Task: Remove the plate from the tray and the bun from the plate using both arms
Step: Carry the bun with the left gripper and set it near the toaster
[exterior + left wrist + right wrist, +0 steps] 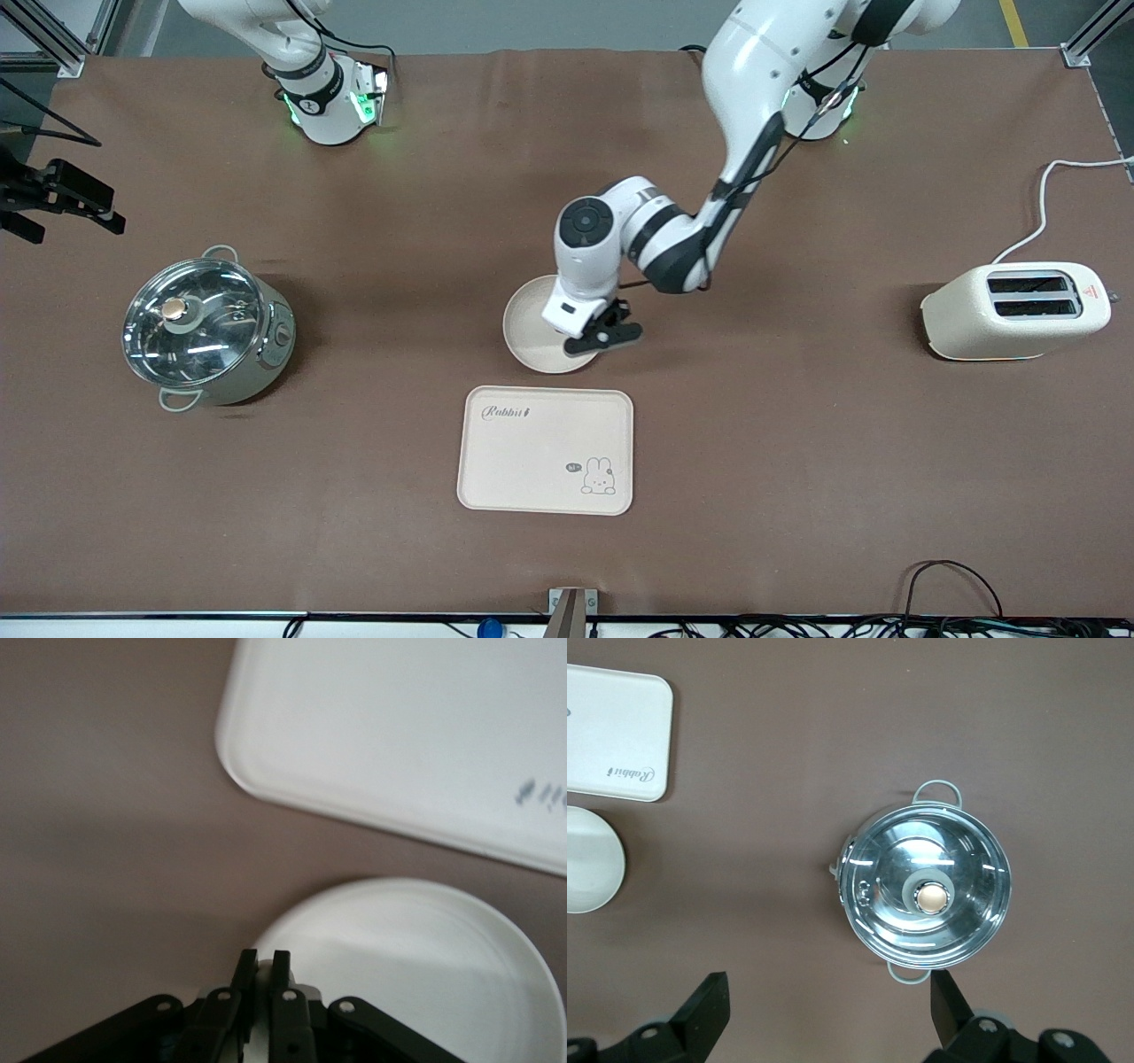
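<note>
The round cream plate [532,332] is low over the brown table, just farther from the front camera than the tray. My left gripper [602,335] is shut on the plate's rim at the side toward the left arm's end. In the left wrist view the black fingers [250,967] pinch the rim of the plate [416,966]. My right gripper [828,992] is open and empty, high over the table beside the pot; it shows at the left edge of the front view. The plate's edge [589,859] also shows in the right wrist view. The bun is out of view.
A rectangular cream tray [546,450] with a rabbit drawing lies near the table's front edge, also in the wrist views [399,726] [611,731]. A steel pot with a glass lid [208,328] [926,895] stands toward the right arm's end. A cream toaster [1019,308] stands toward the left arm's end.
</note>
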